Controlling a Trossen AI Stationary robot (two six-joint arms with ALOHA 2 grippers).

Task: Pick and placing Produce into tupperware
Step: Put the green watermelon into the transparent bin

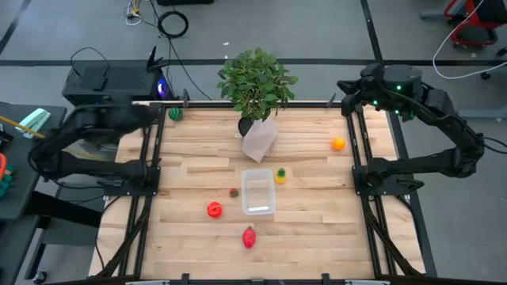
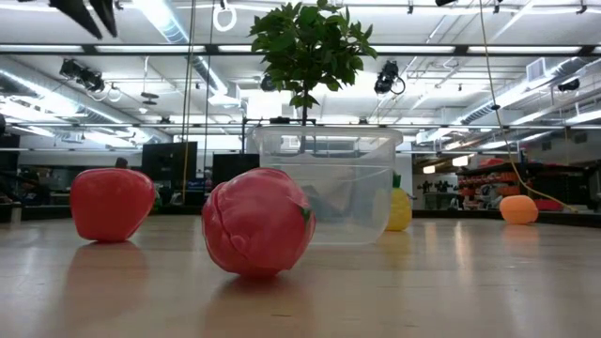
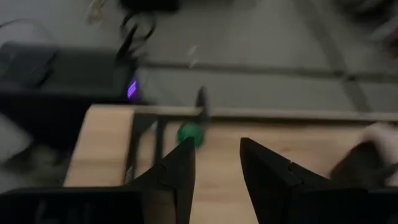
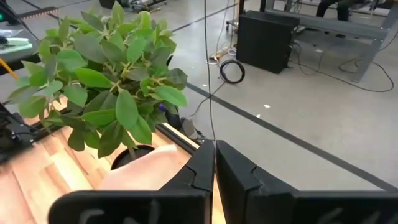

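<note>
The clear tupperware tub (image 1: 257, 191) (image 2: 324, 183) stands on its base mid-table. The produce lies around it on the wood: a red fruit (image 1: 214, 210) (image 2: 111, 202), a tiny red one (image 1: 234, 191), a pinkish-red one (image 1: 249, 237) (image 2: 258, 221), a yellow one (image 1: 280, 176) (image 2: 399, 208), an orange one (image 1: 338, 143) (image 2: 518, 208) and a striped green one (image 1: 175, 113) (image 3: 189, 132). My left gripper (image 3: 216, 152) (image 1: 149, 113) is open, raised at the far left corner, short of the green one. My right gripper (image 4: 214, 163) (image 1: 348, 87) is shut, raised over the far right corner.
A leafy potted plant (image 1: 257, 79) (image 4: 106, 81) in a black pot (image 1: 259, 140) stands at the middle of the far edge, just beyond the tub. Black rails (image 1: 146, 182) run along both table sides. A black box (image 1: 111, 79) sits beyond the far left corner.
</note>
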